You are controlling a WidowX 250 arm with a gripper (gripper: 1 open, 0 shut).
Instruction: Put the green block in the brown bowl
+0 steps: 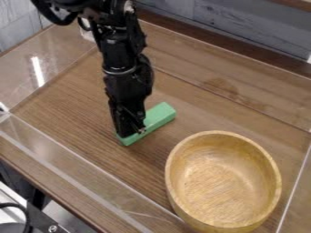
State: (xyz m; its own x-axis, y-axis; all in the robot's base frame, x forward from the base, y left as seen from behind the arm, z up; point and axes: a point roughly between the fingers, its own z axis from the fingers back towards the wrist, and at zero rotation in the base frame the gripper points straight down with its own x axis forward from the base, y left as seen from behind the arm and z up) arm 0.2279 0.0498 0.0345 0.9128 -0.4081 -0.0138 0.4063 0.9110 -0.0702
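Wooden table (73,123) fills most of the frame. Brown bowl (223,182) at lower right: round, upright, thick-rimmed (pale yellowish-brown inside, nothing in it that I can see). Green block (148,125) near the middle of the frame, slanting from lower left to upper right, just beside the bowl's upper-left rim and apart from it. Block lies outside the bowl.

Black robot arm (119,50) comes down from the upper left, over the block. Claw (129,131) at its lower end, pointing down, at the block's left part. Claw closed; whether the block is pinched in it, cannot tell (the dark fingers hide that stretch). Block's right end shows plainly, as does a strip of its lower left edge.

Behind the table, grey boards (231,32) run across the top of the frame, sloping down to the right. Lower left corner: a black cable (17,208) curves beside the table edge (dark, hard to make out). Bright glare on the wood, left of the arm. Small white thing at the left edge, cut off by the frame; cannot say what.
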